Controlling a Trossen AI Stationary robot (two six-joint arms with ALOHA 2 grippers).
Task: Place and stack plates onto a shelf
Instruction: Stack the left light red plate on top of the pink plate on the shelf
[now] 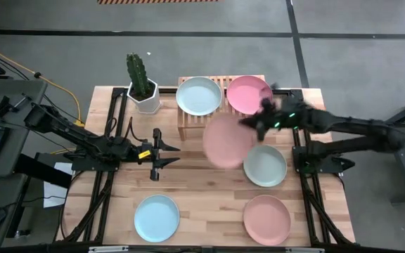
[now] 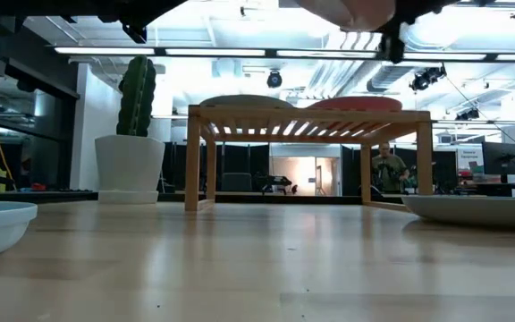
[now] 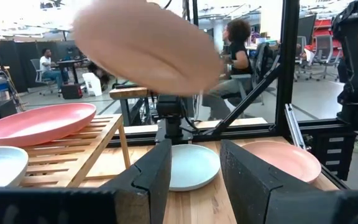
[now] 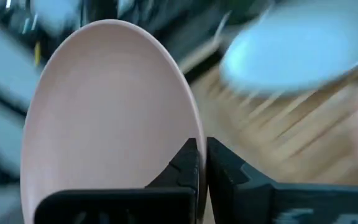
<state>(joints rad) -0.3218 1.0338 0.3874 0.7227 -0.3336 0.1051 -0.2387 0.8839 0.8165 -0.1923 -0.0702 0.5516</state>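
Two round matte plates, one pale mint green (image 1: 199,95) and one pink (image 1: 249,93), already rest on the slatted light-wood shelf (image 1: 220,82). The right gripper (image 1: 253,122), clamped on a third pink plate's (image 1: 227,141) rim, carries it in the air just beside the shelf; three plates remain on the table, and the left gripper (image 1: 169,150) waits with fingers apart.

Pink plate (image 1: 225,140); dark fingers (image 4: 185,171); light-wood shelf (image 1: 188,126).

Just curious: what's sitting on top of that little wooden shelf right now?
Two plates lie side by side on the shelf: a pale mint plate and a pink plate. Slats beneath them are covered.
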